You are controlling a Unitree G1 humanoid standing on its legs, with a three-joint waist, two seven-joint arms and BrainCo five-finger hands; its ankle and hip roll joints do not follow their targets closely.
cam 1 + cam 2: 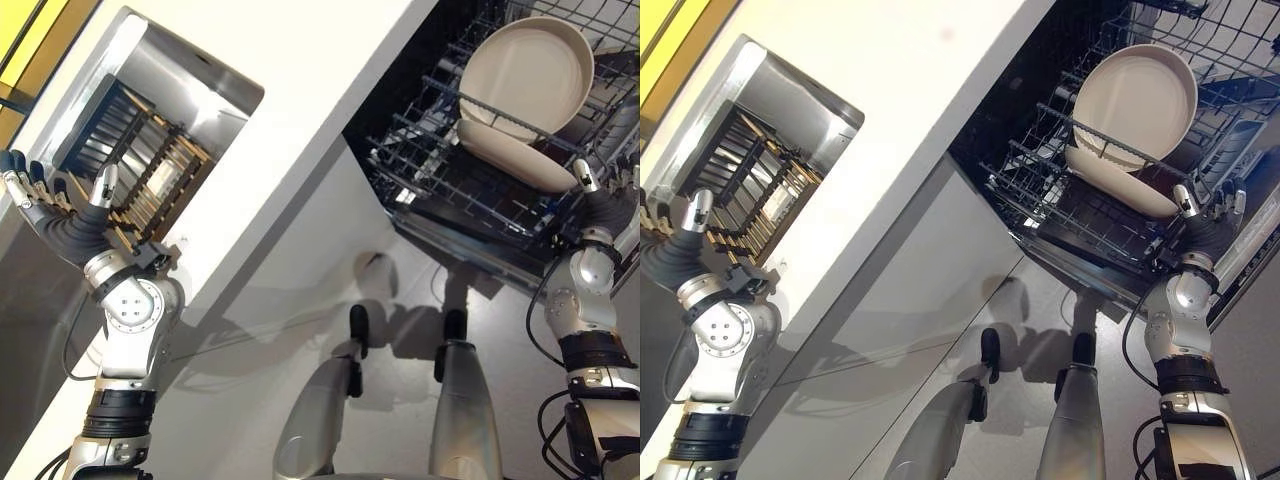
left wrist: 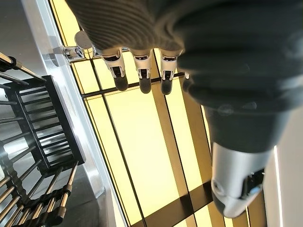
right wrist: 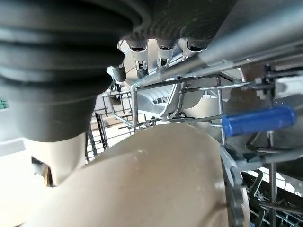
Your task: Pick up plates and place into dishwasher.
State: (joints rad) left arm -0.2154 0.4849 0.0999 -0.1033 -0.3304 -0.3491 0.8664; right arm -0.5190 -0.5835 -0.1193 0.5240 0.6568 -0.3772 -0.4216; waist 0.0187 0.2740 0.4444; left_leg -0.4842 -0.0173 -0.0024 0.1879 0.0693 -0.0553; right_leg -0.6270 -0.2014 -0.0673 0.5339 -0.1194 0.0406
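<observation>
No writing is legible to us. Two plates (image 1: 525, 75) stand in the dishwasher rack (image 1: 440, 175); our left hand (image 1: 45, 200) and right hand (image 1: 1205, 215) are both spread, holding nothing.

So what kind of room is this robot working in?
Most likely a kitchen. A pulled-out dishwasher rack holds two cream plates, a steel sink is sunk into a white counter, and a black dish rack sits in the sink.

Two round cream ceramic plates stand in one black wire dishwasher rack (image 1: 440, 160) on the right: the far plate (image 1: 527, 72) tilted back, the near plate (image 1: 515, 155) on edge in front of it. One black slatted dish rack (image 1: 140, 165) sits in the single steel sink (image 1: 215, 75) on the left.
</observation>
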